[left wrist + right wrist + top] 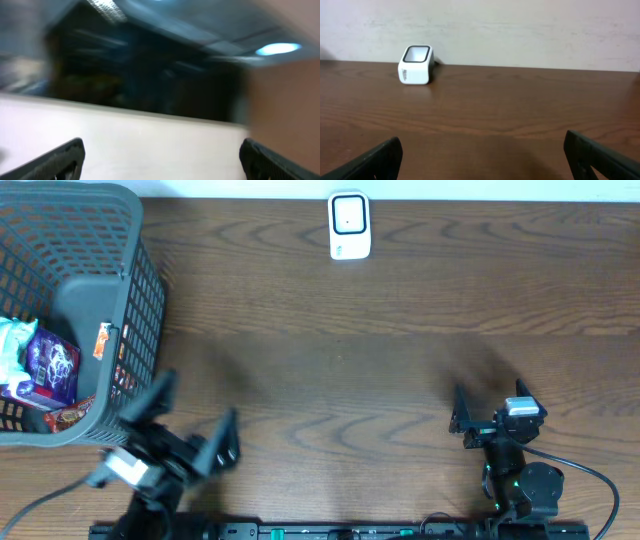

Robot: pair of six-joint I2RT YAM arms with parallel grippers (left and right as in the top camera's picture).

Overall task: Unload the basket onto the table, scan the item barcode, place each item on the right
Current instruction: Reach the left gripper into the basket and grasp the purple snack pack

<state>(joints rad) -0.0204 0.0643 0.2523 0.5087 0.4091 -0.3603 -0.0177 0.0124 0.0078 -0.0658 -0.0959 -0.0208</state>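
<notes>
Item to scan: no item is out on the table (340, 360). The candidates lie in the grey basket (148, 295) at the far left, among them a purple packet (52, 365), a green-and-white pack (15, 345) and a red wrapper (68, 416).
Scanner: the white scanner (349, 225) stands at the far edge, near the middle, window facing up, well apart from both arms.
Left gripper: the left gripper (195, 420) is spread wide with nothing between its fingers, just beside the basket's near-right corner.
Right gripper: the right gripper (488, 402) is also spread wide and empty, at the near right, with its wrist camera facing the scanner across bare wood.
Key relation: the basket's contents lie left of and beyond the left gripper, so the left arm is clearly the nearer one. The right arm is well apart from the basket.
Packet axis: the purple packet's long side seems to run near-to-far, though the mesh wall hides part of it.
Left wrist view: too smeared to show anything in the basket.
Stage: judged as the start, since no item has been picked yet.
</notes>
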